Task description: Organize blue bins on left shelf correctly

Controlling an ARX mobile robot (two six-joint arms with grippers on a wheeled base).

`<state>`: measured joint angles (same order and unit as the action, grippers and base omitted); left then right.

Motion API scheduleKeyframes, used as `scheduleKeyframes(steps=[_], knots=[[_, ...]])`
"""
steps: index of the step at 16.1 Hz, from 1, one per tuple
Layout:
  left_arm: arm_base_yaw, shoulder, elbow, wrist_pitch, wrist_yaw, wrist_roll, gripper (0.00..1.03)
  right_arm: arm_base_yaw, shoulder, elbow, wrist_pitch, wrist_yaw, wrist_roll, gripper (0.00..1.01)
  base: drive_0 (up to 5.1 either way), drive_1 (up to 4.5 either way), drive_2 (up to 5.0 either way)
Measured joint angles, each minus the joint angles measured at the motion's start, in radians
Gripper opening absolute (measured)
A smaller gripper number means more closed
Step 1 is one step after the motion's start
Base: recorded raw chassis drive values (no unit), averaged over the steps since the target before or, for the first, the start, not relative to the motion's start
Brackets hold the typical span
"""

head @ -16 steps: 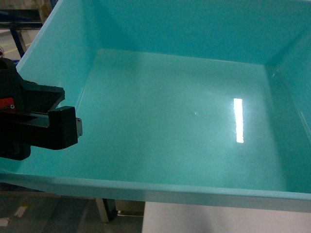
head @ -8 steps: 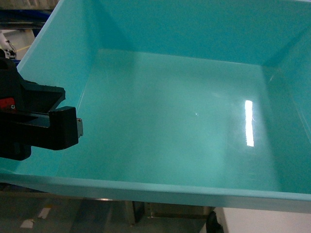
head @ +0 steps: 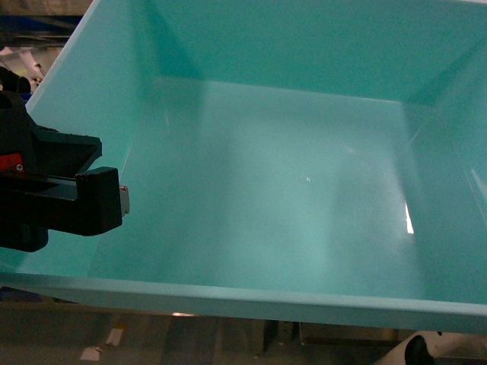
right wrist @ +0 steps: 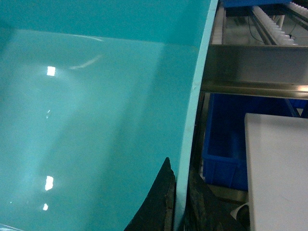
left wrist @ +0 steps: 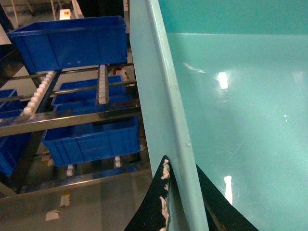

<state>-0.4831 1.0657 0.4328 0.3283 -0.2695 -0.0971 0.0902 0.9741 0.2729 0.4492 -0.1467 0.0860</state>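
Observation:
A light turquoise bin [head: 289, 175] fills the head view, held up between both arms with its inside empty. My left gripper [head: 114, 199] is shut on the bin's left wall, one black finger inside. In the left wrist view the left gripper [left wrist: 180, 166] pinches the turquoise rim [left wrist: 163, 86]. My right gripper [right wrist: 179, 166] is shut on the opposite wall [right wrist: 197, 86]. The left shelf [left wrist: 72, 118], steel bars with white rollers [left wrist: 41, 89], stands left of the bin and holds dark blue bins [left wrist: 72, 43] on its upper track and lower levels [left wrist: 91, 142].
Steel shelf bars [right wrist: 250, 89] and roller tracks [right wrist: 272, 19] run close to the bin's right side, with a dark blue bin [right wrist: 226, 144] underneath. A white flat surface [right wrist: 279, 168] sits at the lower right. Grey floor with tape marks [left wrist: 57, 207] lies below.
The bin stays gripped in the same spot in the head view. The light glint slid right across its floor, and the white surface below it gave way to floor and metal framing.

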Motion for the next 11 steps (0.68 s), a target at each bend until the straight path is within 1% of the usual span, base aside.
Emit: scheduleKeyframes(steps=[11], knots=[[0.000, 0.000, 0.000, 0.000, 0.000, 0.000, 0.06, 0.000, 0.000, 0.000, 0.000, 0.000, 0.000, 0.03, -5.0, 2.44, 2.4]])
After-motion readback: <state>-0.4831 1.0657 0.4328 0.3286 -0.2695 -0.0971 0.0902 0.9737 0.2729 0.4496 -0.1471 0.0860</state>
